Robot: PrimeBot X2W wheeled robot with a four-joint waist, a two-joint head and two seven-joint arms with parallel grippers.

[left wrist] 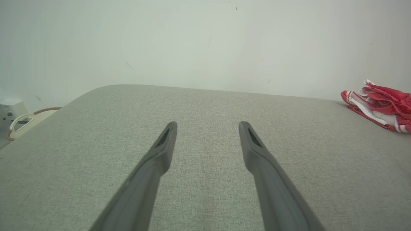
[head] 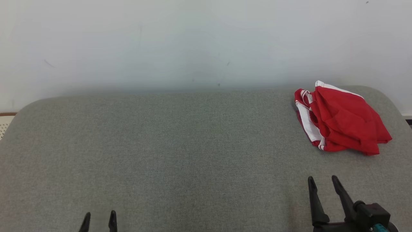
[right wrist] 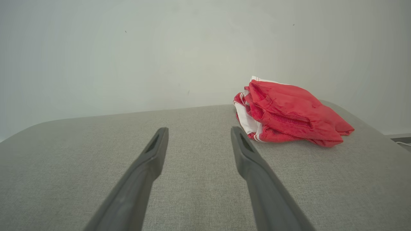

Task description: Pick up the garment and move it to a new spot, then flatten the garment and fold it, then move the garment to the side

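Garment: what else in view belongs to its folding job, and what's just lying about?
Job: red-and-white garment; grey table; left gripper and right gripper, both open, empty.
Lying about: white box with looped cable, beside the table.

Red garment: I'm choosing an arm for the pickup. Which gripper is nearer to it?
Right. The right gripper hangs just short of the red garment, not touching it. The left gripper is far off to the garment's left, across the grey surface.
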